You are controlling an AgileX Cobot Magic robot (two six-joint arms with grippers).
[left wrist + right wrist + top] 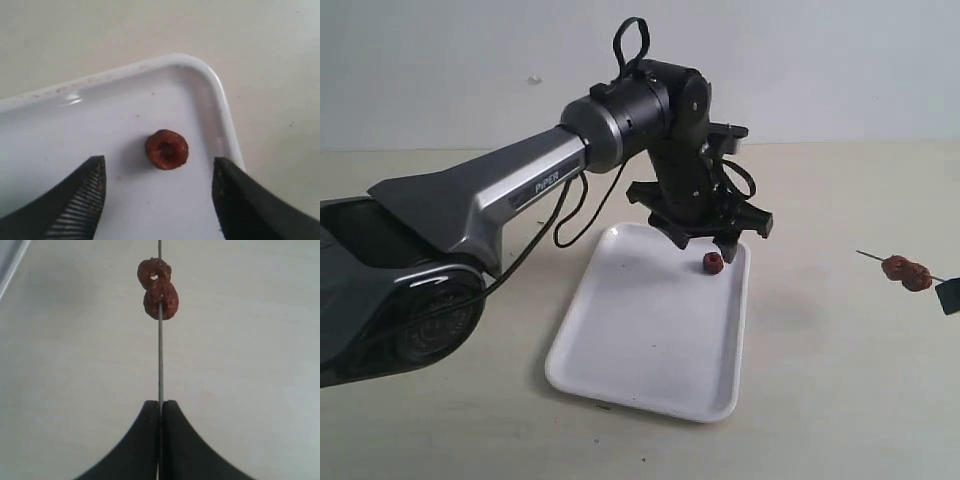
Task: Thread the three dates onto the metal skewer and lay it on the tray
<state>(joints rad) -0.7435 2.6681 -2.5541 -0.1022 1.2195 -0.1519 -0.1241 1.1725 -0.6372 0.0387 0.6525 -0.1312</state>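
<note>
A flat white rectangular plastic tray (620,385) with rounded corners and a low rim lies on the pale beige bench (840,400). One small, wrinkled, reddish-brown lump, the loose date (713,263), rests on the tray floor close to the far right corner. It lies just inside the rim without touching it, and in the left wrist view the loose date (167,149) shows a dark hollow facing the camera. The black left gripper (708,243) hangs directly over that corner with its jaws spread wide. One finger stands to each side of the loose date and neither touches it.

Off the tray's right long edge, well apart from it, the black right gripper (949,296) has its jaws pressed together on one end of the thin, straight, dark grey metal skewer (870,257). The rod reaches out over the bench, its free tip pointing back toward the tray. The two threaded dates (905,272), the same reddish-brown, sit touching each other on the rod between the grip and the tip. A bare stretch of metal shows on either side of them.
</note>
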